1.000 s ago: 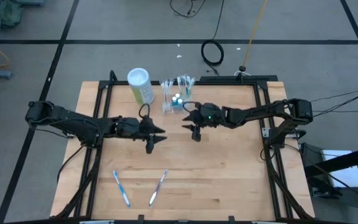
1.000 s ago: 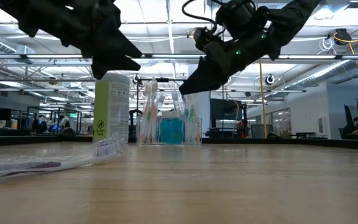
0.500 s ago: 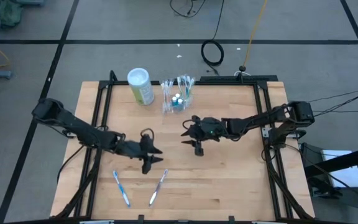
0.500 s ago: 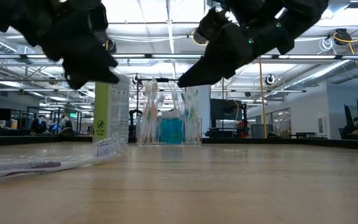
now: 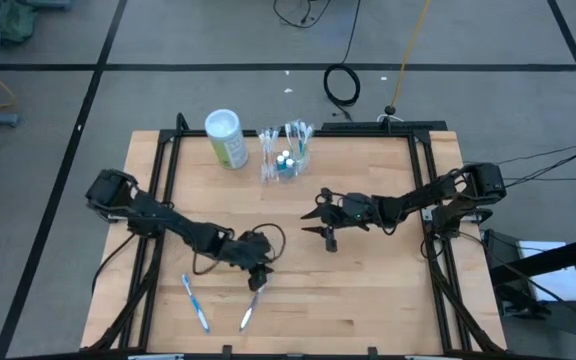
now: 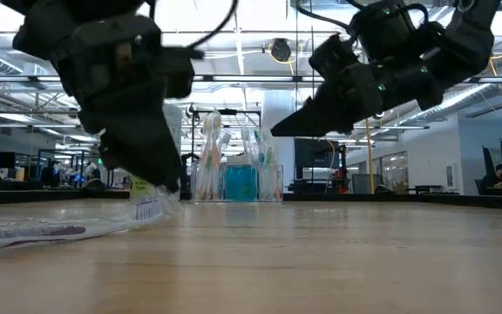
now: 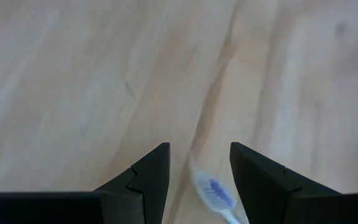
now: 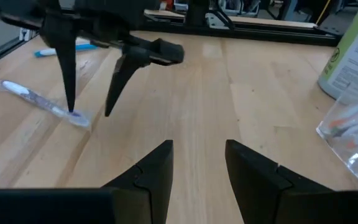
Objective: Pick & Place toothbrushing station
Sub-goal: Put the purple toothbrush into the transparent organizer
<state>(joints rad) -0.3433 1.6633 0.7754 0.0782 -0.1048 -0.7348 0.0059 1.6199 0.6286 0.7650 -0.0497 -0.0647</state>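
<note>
left gripper [image 5: 257, 283] swung down from mid-bench to the near toothbrush [image 5: 251, 304], fingers spread, nothing held yet | right gripper [image 5: 329, 236] hangs mid-bench, spread, empty | toothbrushing station [image 5: 286, 157] untouched at far edge, so pick hasn't started

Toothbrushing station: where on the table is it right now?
In the high view the toothbrushing station stands at the table's far edge, near the middle, just right of the green canister; neither arm is near it.

Grey carpeted floor [image 5: 48, 200] with dark seams surrounded the wooden bench [image 5: 368, 290]. A coiled black cable [image 5: 342, 85] lay there. Ceiling strip lights [image 6: 234, 17] lit an open workshop.
</note>
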